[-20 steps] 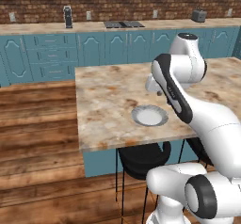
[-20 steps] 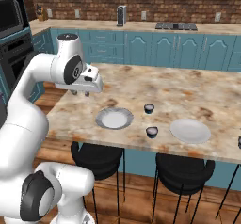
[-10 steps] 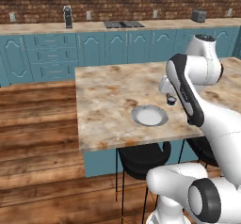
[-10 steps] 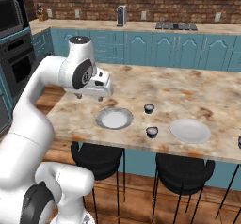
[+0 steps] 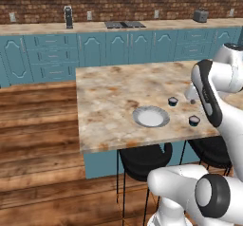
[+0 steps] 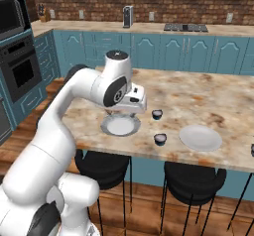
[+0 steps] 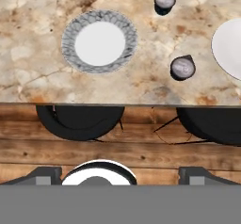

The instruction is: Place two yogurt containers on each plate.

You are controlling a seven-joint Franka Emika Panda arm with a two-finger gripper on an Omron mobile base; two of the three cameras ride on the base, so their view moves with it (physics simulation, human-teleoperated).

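On marble island counter (image 6: 198, 98): two plates, both bare. Near plate (image 6: 120, 126) with patterned grey rim sits close to front edge; far plate (image 6: 200, 138) well apart to its right. Two yogurt cups between them, on counter, not on plates: one (image 6: 157, 114) further back, one (image 6: 160, 139) near front edge. Gripper (image 6: 133, 103) hangs above near plate, holding nothing; fingers spread wide open. Black stools (image 6: 194, 179) under counter edge
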